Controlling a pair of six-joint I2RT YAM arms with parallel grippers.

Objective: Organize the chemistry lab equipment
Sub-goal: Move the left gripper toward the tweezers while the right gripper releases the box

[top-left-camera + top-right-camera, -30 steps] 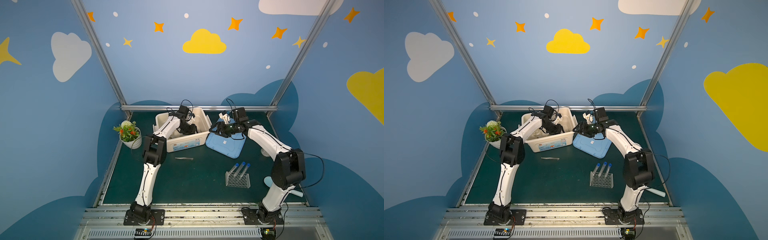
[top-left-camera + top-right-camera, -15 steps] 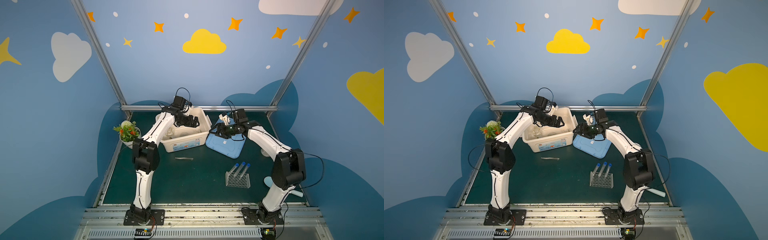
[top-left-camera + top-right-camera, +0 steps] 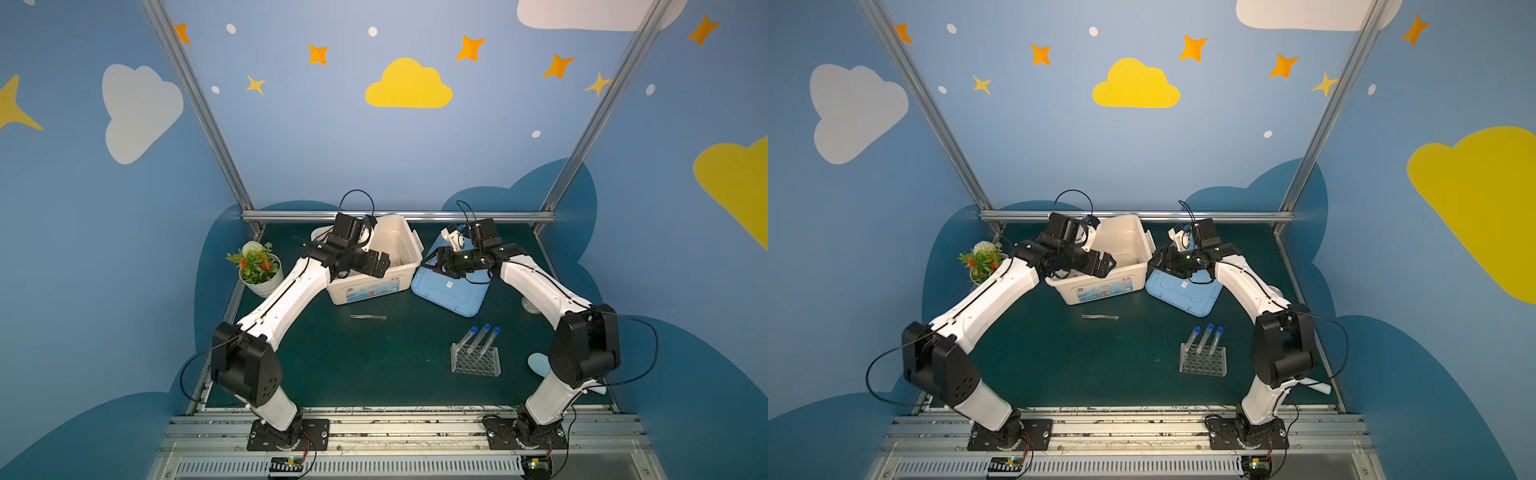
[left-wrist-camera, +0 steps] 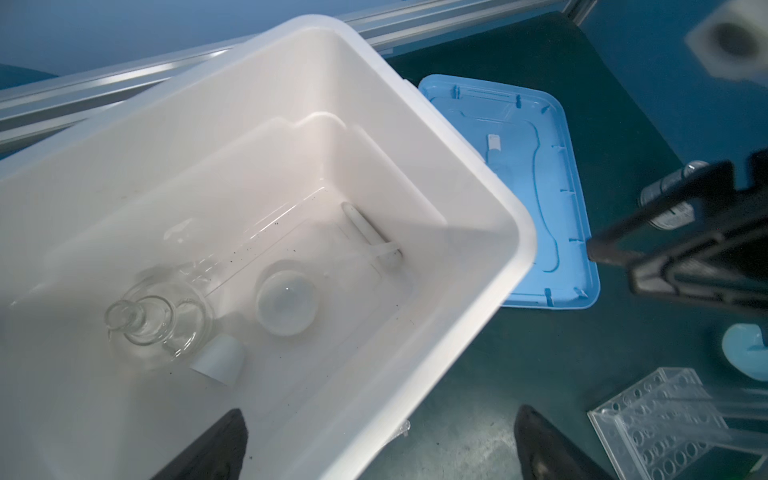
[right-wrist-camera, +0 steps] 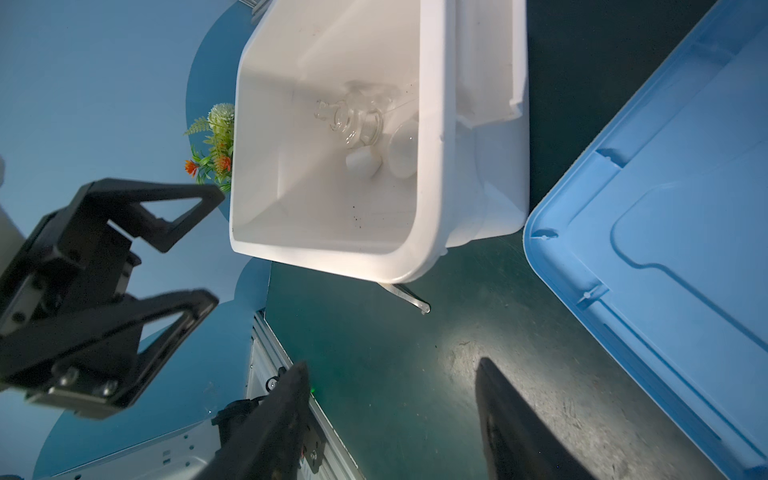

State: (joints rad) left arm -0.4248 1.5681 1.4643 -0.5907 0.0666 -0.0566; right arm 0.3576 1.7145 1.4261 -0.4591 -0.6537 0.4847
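Blue booth walls with clouds and stars, dark green mat (image 3: 374, 374) below. White bin (image 3: 409, 245) at back centre, open on top. Blue lid (image 3: 453, 291) flat on mat just beside bin's right side.

Inside bin, seen from left wrist view: glass flask (image 4: 158, 320), white bowl (image 4: 286, 303) next to it, small white cup (image 4: 218, 359) on its side against flask, pestle (image 4: 365, 228) by a wall.

Tweezers (image 3: 368, 317) flat on mat just in front of bin. Clear rack (image 3: 476, 361) nearer front right, well apart from bin, three blue-capped tubes (image 3: 481, 338) leaning in it. Pale blue scoop (image 3: 538, 363) on mat, partly hidden behind right arm. Potted plant (image 3: 257, 266) left of bin.

Left gripper (image 3: 376, 266) above bin's front rim, jaws spread wide, nothing between them. Right gripper (image 3: 436, 262) hovering between bin and lid, jaws apart, empty, off the mat.
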